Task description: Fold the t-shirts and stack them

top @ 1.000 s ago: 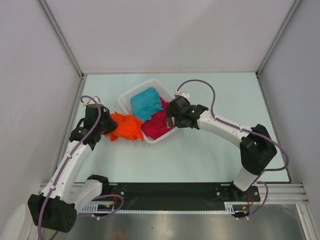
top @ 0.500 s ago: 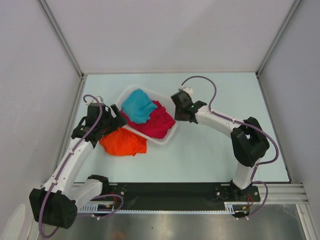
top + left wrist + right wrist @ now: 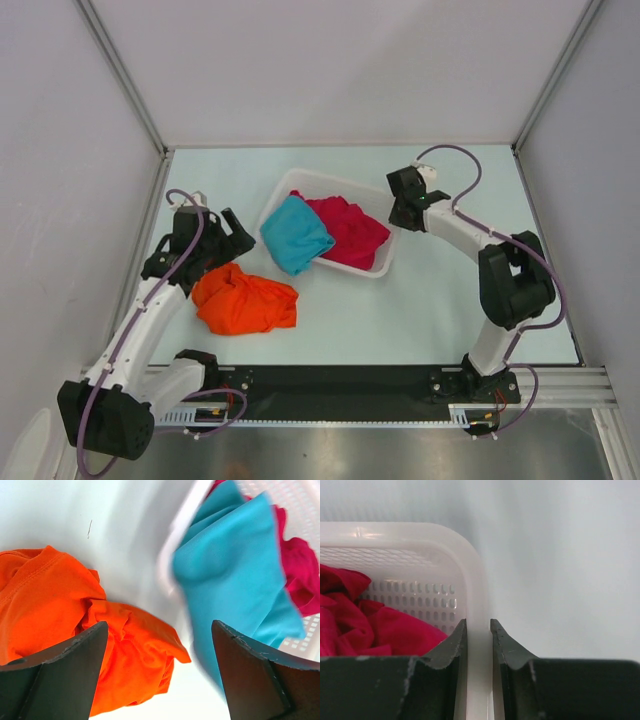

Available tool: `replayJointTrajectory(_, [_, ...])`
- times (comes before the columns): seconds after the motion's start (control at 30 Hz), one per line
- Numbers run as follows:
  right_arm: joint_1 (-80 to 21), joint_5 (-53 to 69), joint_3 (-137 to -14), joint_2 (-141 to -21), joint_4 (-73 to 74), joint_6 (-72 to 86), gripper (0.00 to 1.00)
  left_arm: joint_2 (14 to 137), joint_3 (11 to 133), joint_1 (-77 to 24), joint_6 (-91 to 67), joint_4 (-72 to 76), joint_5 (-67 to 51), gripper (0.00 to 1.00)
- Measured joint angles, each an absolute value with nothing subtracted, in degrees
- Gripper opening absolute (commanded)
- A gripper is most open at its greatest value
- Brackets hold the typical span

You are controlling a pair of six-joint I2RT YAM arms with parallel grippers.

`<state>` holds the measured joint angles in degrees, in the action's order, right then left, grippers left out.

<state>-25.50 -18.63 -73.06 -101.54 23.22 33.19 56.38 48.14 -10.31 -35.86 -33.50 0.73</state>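
The orange t-shirt (image 3: 245,302) (image 3: 60,610) lies crumpled on the table, just below my left gripper (image 3: 237,230) (image 3: 159,625), which hangs open and empty above its edge. The teal t-shirt (image 3: 297,233) (image 3: 235,575) spills over the left rim of the white basket (image 3: 335,181). The magenta t-shirt (image 3: 350,230) (image 3: 370,625) lies bunched inside the basket. My right gripper (image 3: 400,213) (image 3: 478,622) is shut on the basket's right rim (image 3: 475,580), one finger inside the wall and one outside.
Metal posts and grey side walls close in the table on the left, right and back. The black rail with both arm bases (image 3: 340,385) runs along the near edge. The right arm's purple cable (image 3: 455,152) loops above its wrist.
The left gripper opened and the orange t-shirt dropped onto the table. The right gripper closed on the basket's rim, and the basket, with the teal and magenta t-shirts, slid to the right.
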Motion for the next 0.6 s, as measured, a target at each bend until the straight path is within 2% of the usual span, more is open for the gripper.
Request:
replayJointTrajectory(0.23, [-17.37, -28.49, -69.8, -97.71, 29.3, 40.58, 0.0, 55.29, 48.14, -9.96, -34.92, -33.52, -0.73, 0.89])
replayJointTrajectory(0.6, [-0.08, -39.38, -60.97, -85.01, 37.89, 52.18, 0.0, 54.81, 48.14, -7.44, -32.93, -33.5, -3.55, 0.9])
